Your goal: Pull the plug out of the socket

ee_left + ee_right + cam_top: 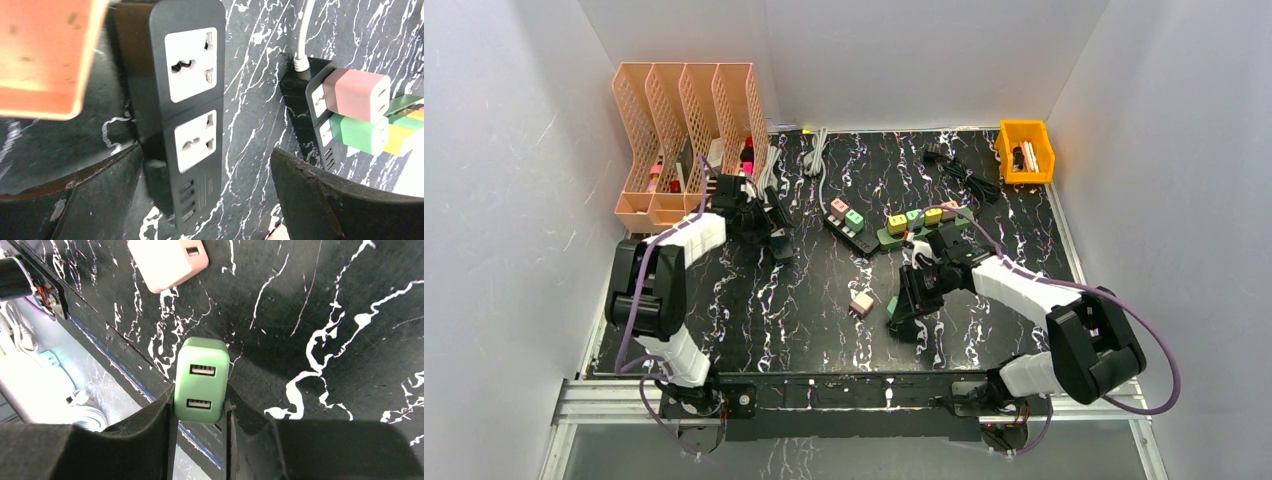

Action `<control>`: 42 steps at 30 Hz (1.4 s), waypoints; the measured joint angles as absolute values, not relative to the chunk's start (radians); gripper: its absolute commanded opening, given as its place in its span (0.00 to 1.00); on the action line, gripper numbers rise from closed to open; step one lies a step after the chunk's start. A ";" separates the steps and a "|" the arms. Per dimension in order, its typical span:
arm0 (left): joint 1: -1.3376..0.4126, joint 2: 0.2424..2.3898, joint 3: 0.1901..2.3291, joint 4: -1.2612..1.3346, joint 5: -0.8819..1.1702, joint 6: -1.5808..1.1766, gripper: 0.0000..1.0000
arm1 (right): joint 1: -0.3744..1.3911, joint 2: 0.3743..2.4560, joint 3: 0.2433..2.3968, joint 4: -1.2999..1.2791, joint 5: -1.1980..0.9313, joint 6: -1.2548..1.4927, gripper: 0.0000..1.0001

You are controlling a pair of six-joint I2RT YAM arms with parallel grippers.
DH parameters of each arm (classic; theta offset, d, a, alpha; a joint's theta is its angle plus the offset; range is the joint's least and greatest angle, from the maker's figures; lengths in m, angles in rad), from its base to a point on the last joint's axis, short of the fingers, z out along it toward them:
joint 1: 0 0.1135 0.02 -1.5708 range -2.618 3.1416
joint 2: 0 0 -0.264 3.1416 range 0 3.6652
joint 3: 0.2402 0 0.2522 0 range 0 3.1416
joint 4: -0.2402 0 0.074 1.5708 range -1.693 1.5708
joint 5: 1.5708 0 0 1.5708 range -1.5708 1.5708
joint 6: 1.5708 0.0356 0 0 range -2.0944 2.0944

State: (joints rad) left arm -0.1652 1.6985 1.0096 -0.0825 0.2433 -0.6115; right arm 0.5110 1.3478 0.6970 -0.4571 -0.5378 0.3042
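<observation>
My right gripper (904, 315) is shut on a green two-port USB plug (201, 380), clamped between both fingers just above the table; the plug also shows in the top view (891, 303). A pink plug (167, 260) lies loose on the table beside it (861, 303). My left gripper (205, 157) is open, its jaws either side of a black power strip (192, 100) with two empty white sockets. A second black strip (849, 228) still carries a pink plug (357, 95) and a green plug (362, 135). A green strip (894, 238) carries several plugs.
Orange file holders (684, 135) stand at the back left, close to my left gripper (769, 225). A yellow bin (1025, 150) sits at the back right. A white cable (817, 155) and black cables (964, 170) lie along the back.
</observation>
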 measured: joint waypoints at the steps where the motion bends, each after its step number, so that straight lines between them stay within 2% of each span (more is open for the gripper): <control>1: -0.159 1.682 1.010 -0.100 0.230 -0.600 0.98 | 0.511 1.359 0.698 -0.466 -0.540 0.305 0.00; 8: -0.050 1.542 1.011 -0.134 0.186 -0.568 0.98 | 0.545 1.484 0.729 -0.498 -0.559 0.310 0.00; 26: -0.025 1.539 1.008 -0.139 0.202 -0.569 0.98 | 0.600 1.797 1.031 -0.445 -0.627 0.286 0.00; 42: -0.025 1.533 0.988 -0.135 0.219 -0.570 0.98 | 0.661 1.867 1.110 -0.416 -0.652 0.284 0.00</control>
State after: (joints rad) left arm -0.0254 1.5335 0.9880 -0.1346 0.2188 -0.5697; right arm 0.6608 1.8672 1.1099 -0.4156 -0.6523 0.2844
